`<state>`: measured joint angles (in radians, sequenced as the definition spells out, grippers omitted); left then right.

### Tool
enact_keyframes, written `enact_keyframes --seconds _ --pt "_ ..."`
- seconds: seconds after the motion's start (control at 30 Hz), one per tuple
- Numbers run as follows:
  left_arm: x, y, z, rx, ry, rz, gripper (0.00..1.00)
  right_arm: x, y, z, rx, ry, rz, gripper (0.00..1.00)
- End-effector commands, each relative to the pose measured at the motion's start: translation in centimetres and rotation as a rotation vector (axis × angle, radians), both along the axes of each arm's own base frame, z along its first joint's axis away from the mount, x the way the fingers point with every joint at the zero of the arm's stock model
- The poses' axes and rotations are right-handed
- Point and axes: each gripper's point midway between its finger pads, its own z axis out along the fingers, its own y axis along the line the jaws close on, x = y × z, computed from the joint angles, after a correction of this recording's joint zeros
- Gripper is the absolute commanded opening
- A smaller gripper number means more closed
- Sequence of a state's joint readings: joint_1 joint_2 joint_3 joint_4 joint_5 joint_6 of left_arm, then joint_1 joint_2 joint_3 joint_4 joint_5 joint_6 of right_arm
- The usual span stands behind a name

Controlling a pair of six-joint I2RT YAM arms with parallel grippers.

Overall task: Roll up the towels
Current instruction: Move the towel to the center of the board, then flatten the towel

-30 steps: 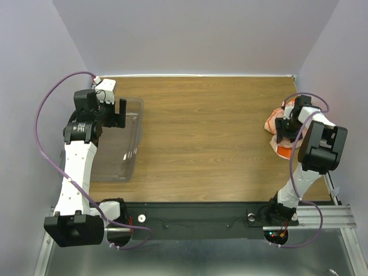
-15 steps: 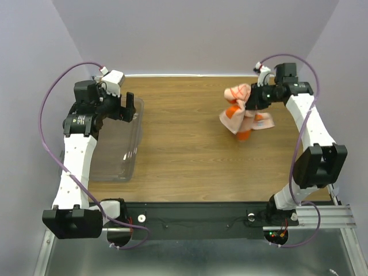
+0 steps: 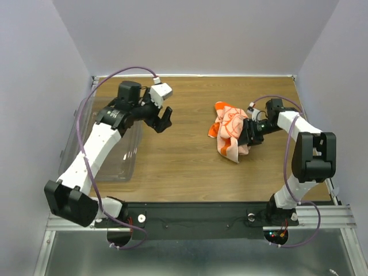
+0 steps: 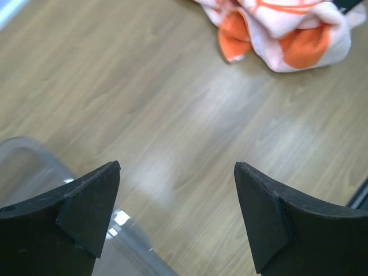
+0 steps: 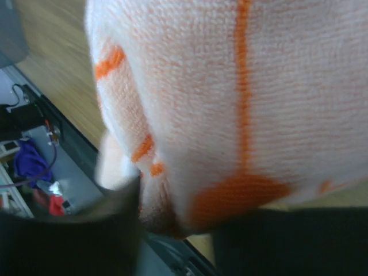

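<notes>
Since half a second ago the right gripper [image 3: 247, 133] has brought the orange-and-white towel [image 3: 229, 127] down out of the air. It now lies as a crumpled heap on the wooden table [image 3: 190, 161], right of centre, with the jaws half open on a fold. The left gripper [image 3: 163, 123] has swung away from the clear plastic tub [image 3: 123, 162] toward mid-table, jaws spread wide and holding nothing. The tub sits at the table's left edge, wood grain showing through its floor. Orange outline strokes cross the towel's white panel, but no lettering can be read.
</notes>
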<state>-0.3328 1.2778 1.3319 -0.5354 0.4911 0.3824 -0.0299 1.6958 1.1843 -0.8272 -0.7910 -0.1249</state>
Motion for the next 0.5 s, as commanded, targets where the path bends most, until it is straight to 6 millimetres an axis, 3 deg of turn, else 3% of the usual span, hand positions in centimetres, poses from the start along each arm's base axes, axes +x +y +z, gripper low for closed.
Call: enact_keyframes --seconds 0.0,0.03,0.1,0.13,0.2,0.3,0.4,0.47 --pt "0.2 -2.3 -0.4 -0.027 -0.009 -0.058 0.87 2.6 -3.0 2.1 -0.110 -0.183 -0.055 0.63" --pt "0.2 -2.8 -0.3 -0.048 -0.001 -0.069 0.86 3.6 -4.8 2.1 -0.225 -0.223 -0.087 0.69" --pt "0.7 -3.5 0.0 -0.088 0.014 -0.061 0.85 5.2 -6.7 4.6 -0.338 -0.336 -0.129 0.76" --pt "1.0 -3.6 0.1 -0.101 0.017 -0.055 0.84 5.8 -8.5 5.1 -0.437 -0.364 -0.166 0.76" --pt "1.5 -4.1 0.7 -0.128 0.012 -0.058 0.84 6.5 -9.8 7.0 -0.509 -0.420 -0.202 0.77" --pt "2.4 -4.7 -0.4 -0.144 0.047 -0.041 0.84 5.9 -9.3 8.3 -0.517 -0.469 -0.174 0.77" --pt "3.3 -5.0 -1.8 -0.134 0.065 -0.037 0.83 5.6 -7.7 7.9 -0.462 -0.458 -0.123 0.76" --pt "4.3 -5.9 -3.5 -0.131 0.105 -0.033 0.77 6.1 -6.0 7.3 -0.430 -0.442 -0.079 0.76"
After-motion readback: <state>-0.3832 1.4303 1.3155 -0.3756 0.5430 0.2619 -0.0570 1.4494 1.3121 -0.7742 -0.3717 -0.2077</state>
